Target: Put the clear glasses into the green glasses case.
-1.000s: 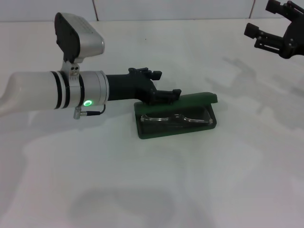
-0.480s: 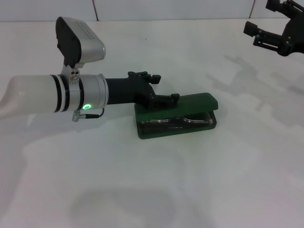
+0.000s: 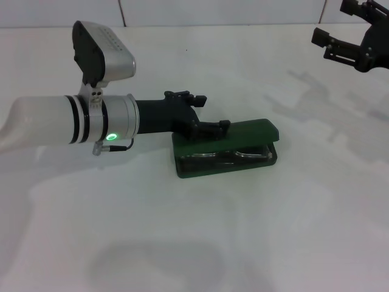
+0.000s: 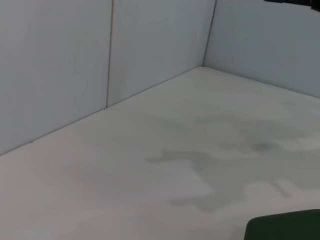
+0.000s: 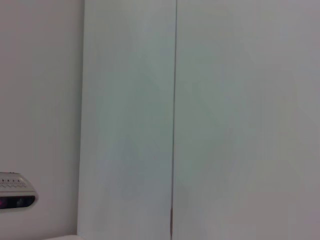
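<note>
Your left pincer point(image 3: 203, 121) presses on the half-lowered lid of the green glasses case point(image 3: 226, 151) mid-tabletop point(image 3: 243, 231), fingers apart, gripping nothing; the clear glasses point(image 3: 225, 156) lie inside. Right pincer point(image 3: 352, 42) hangs open at the far right corner.

left arm point(image 3: 73, 118) extended (horizontal) | right gripper point(image 3: 355, 45) raised, parked
</note>
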You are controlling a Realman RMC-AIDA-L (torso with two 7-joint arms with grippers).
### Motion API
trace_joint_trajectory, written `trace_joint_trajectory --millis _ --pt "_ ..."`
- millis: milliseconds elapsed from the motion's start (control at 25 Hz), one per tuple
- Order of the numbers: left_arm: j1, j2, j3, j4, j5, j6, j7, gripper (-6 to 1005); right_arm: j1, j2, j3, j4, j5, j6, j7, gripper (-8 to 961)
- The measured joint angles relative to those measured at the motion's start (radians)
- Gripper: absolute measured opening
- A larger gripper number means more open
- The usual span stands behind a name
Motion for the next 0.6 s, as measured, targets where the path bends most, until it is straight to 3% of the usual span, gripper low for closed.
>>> trace_joint_trajectory --millis 440,600 --pt "0.007 0.000 0.000 0.000 0.025 0.001 0.004 862 0.001 0.002 0.000 0.000 0.000 0.002 0.000 888" --pt "0.013 0.003 0.000 -0.007 -0.042 0.087 0.020 862 0.001 0.002 -0.004 0.001 0.000 0.002 0.000 888"
